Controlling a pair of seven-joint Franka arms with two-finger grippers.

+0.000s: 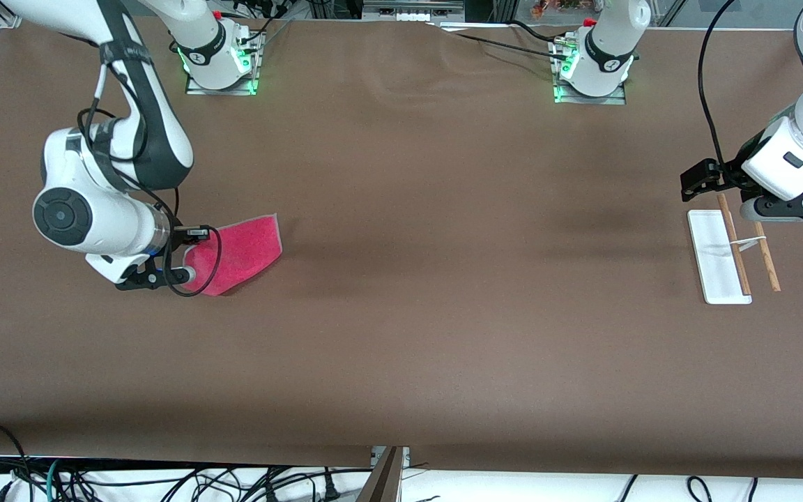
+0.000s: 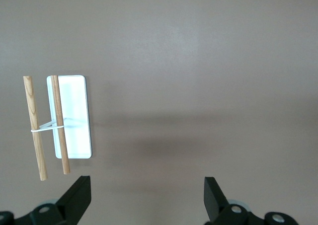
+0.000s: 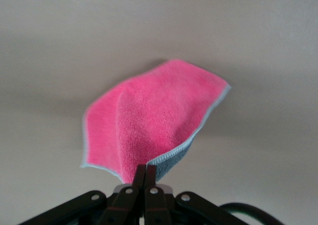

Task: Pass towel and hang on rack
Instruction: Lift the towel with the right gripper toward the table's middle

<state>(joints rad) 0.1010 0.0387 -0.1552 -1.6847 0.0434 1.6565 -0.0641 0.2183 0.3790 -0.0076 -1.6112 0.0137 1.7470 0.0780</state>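
front view: the right end effector [image 1: 185,274] pinches the towel [image 1: 241,252] by one corner at the right arm's end of the worktop [image 1: 401,279], already lifted for passing. left wrist view: the left end effector [image 2: 147,197] waits, wide open, above the worktop just beside the rack [image 2: 69,116]. right wrist view: the towel [image 3: 154,123] drapes from closed fingers [image 3: 139,178].

High front camera facing the arm bases at 12 o'clock, left wrist camera looking down on the rack [image 2: 64,123], right wrist camera close on the towel [image 3: 149,123], both also in the front view
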